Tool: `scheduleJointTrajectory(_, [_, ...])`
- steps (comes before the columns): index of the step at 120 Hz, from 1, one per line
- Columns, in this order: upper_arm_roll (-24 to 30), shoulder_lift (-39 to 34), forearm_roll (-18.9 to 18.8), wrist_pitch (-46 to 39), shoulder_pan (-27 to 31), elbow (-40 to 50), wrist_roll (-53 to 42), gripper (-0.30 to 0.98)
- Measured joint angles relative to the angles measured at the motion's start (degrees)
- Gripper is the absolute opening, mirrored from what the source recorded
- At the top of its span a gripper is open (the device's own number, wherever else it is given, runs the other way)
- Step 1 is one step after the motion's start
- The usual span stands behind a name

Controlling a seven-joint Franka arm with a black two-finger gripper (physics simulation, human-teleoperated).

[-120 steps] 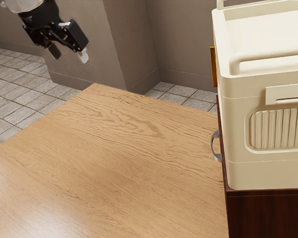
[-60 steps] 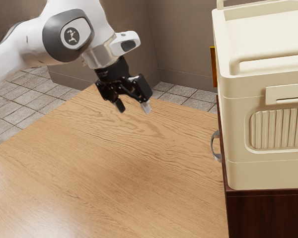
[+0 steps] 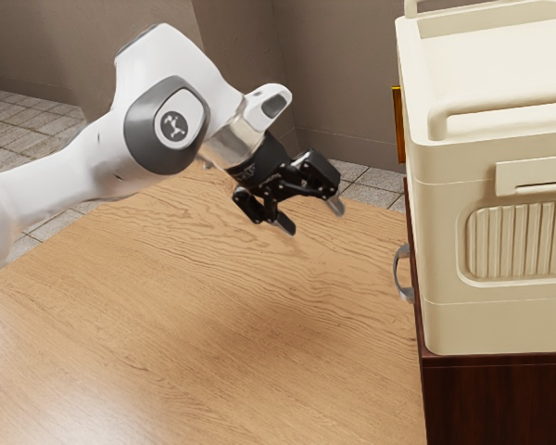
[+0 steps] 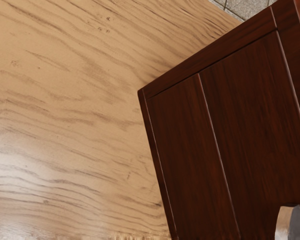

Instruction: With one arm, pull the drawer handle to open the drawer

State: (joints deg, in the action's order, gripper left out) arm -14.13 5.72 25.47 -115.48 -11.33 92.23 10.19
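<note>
The black gripper (image 3: 311,222) hangs above the wooden table in the exterior view, its fingers apart with nothing between them. To the exterior view's right of it, with a gap between, a curved silver handle (image 3: 401,273) stands out from the dark-red drawer cabinet (image 3: 500,394). In the wrist view, the cabinet's front (image 4: 245,110) is panelled dark wood, with part of the metal handle (image 4: 291,223) at the picture's lower edge. The drawer face lies flush with the cabinet there.
A cream box-like case (image 3: 500,176) with rails stands on the cabinet. A yellow-orange piece (image 3: 398,125) shows beside the case. The wooden table (image 3: 213,343) stretches out below the arm, and grey walls rise behind it.
From the exterior view's upper left, my arm has swung toward its right and lower, bringing the gripper nearer the cabinet. The hand has tilted toward the cabinet. The handle and case stand as before.
</note>
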Motion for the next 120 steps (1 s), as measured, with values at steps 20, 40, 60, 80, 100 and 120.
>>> scheduleJointTrajectory(20, [-0.01, -0.72, 0.38, -1.58, -3.51, 2.77, 2.33, 0.66])
scheduleJointTrajectory(40, [0.04, -0.93, 0.56, -3.56, -3.09, 4.64, 4.13, 0.66])
scheduleJointTrajectory(60, [0.31, -1.4, 0.65, -5.76, -5.07, 5.8, 5.53, 0.66])
scheduleJointTrajectory(80, [0.74, -1.44, 0.71, -7.49, -6.45, 6.64, 6.6, 0.64])
scheduleJointTrajectory(100, [1.86, -1.33, 1.05, -8.69, -6.28, 7.55, 7.44, 0.61])
scheduleJointTrajectory(120, [2.69, -2.08, 1.26, -9.4, -6.42, 8.93, 8.04, 0.59])
